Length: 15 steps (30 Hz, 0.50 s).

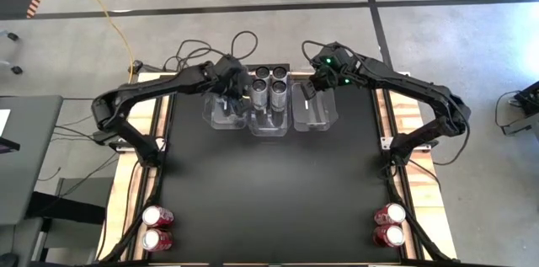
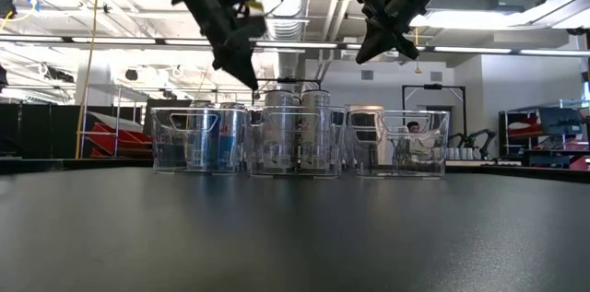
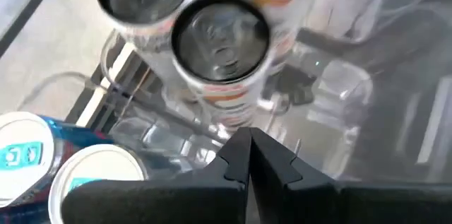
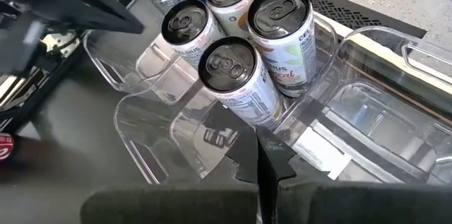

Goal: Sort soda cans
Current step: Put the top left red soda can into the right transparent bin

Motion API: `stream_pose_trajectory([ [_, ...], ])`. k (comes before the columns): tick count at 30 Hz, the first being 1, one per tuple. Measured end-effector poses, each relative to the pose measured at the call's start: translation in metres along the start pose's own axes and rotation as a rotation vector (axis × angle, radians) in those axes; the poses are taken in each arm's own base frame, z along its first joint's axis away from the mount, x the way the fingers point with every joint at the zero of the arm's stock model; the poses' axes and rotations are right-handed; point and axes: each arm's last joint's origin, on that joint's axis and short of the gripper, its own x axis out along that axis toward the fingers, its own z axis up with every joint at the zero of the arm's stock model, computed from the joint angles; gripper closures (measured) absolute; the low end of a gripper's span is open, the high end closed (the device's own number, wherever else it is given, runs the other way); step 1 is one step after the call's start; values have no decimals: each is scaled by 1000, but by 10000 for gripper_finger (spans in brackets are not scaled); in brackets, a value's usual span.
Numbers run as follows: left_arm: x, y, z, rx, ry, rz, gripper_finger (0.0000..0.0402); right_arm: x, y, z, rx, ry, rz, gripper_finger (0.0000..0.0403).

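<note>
On the black table (image 1: 269, 183), three clear bins (image 1: 313, 107) line the far edge; four red cans (image 1: 157, 216) stand at the near corners. The left gripper (image 1: 234, 90) and right gripper (image 1: 313, 88) hover over the bins, both clenched on nothing.

Both dark arms rise from their bases at the tabletop's left and right edges and bend inward toward the far middle. The left tool (image 1: 237, 92) hangs at the far left of centre, its two fingers pressed together into a closed point, angled downward in the low view (image 2: 241, 64). The right tool (image 1: 309, 88) sits at the far right of centre, raised a little higher, fingers likewise closed tip to tip (image 4: 263, 155). Green lights glow on the right wrist. Neither tool holds anything.
</note>
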Motion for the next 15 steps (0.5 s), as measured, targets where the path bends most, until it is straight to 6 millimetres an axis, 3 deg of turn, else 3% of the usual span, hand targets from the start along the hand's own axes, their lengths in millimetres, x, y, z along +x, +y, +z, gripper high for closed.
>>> stream_pose_trajectory([
  [11, -57, -27, 2, -73, -92, -63, 320, 0, 8, -1, -60, 41, 147, 395],
  [15, -76, -40, -3, -49, -84, -100, 311, 0, 14, -3, -45, 40, 177, 395],
])
